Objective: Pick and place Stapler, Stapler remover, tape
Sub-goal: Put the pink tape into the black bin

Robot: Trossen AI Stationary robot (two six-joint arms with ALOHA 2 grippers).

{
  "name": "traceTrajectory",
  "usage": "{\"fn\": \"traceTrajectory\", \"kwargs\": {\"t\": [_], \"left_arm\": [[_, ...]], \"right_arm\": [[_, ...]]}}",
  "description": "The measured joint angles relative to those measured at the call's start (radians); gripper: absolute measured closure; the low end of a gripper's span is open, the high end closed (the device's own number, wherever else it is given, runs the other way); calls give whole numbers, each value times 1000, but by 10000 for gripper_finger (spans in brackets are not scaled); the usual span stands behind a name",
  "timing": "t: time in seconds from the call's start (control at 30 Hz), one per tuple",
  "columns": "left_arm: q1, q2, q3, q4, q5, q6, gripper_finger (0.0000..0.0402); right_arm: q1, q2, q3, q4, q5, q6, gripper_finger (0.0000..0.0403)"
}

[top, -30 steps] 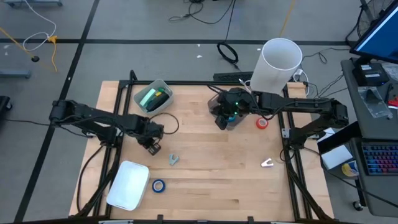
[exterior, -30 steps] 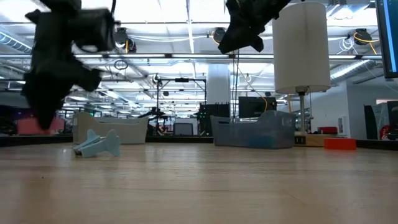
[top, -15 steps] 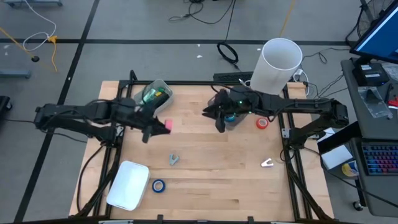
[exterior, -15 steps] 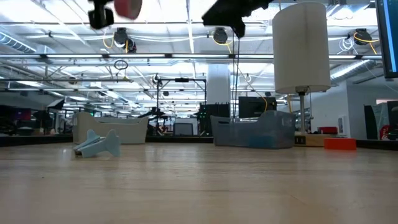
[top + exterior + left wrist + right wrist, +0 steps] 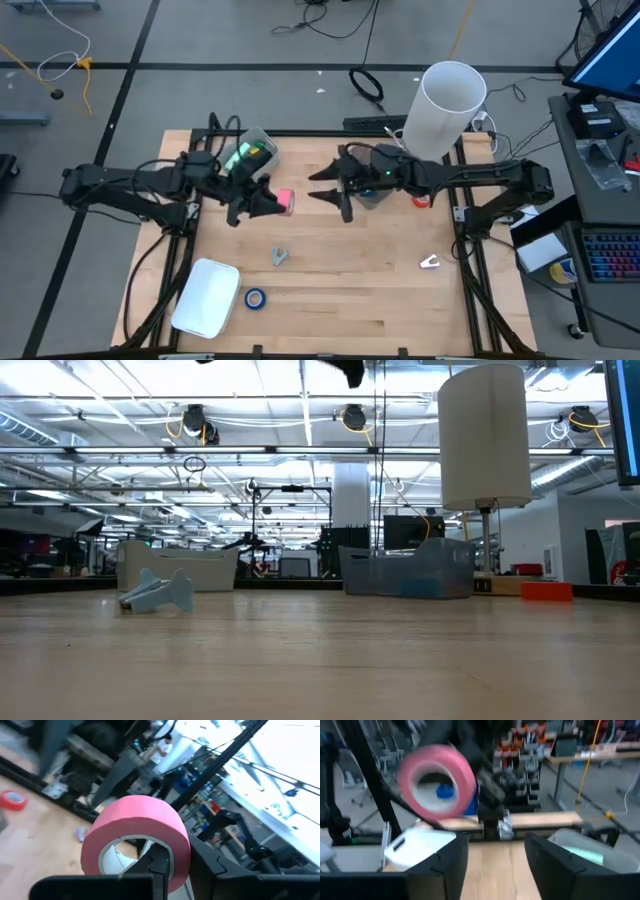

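Pink tape roll [image 5: 284,202] held up off the tabletop, mid-table toward the far edge, clamped in the left gripper [image 5: 272,201]; in the left wrist view one dark finger [image 5: 159,865] runs through the roll's open centre w/ the other outside the band, so the grip is on the roll's wall. Right gripper [image 5: 328,191] faces it from just across, fingers spread apart & holding nothing, tips close to the roll but not touching; right wrist view shows the pink roll [image 5: 438,782] up and to the left, above the left one of its two parted fingers.

Other tape: blue roll [image 5: 256,298] lies flat near the front edge, just beside a white bin [image 5: 206,297] at the front-left corner; red roll [image 5: 422,198] lies near the right edge, partly behind the right arm.

Pale blue-grey staple remover [image 5: 279,256] lies on the wood betw. centre & front edge, left of middle; a white one [image 5: 430,262] lies toward the front-right. Clear bin [image 5: 262,141] at the far-left holds a green object, prob. a stapler; cannot tell for sure. A second clear bin [image 5: 372,196] sits near the far edge under the right arm, mostly hidden.

Tall white cylinder [image 5: 445,107] stands at the far-right corner. Low view: both arms out of frame above but for dark tips at the upper edge; the blue-grey remover [image 5: 158,591] & clear bin [image 5: 408,571] visible on the wood.
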Motion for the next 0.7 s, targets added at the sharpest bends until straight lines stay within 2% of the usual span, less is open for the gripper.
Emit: {"fn": "traceTrajectory", "kwargs": {"t": [0.17,0.27,0.7], "left_arm": [[0,77,0,84,36,-22,356],[0,105,0,99,42,-38,360],[0,147,-1,155,54,-62,359]], "right_arm": [[6,30,2,74,-2,14,186],[11,36,-1,82,-46,34,179],[12,41,0,88,-61,42,177]]}}
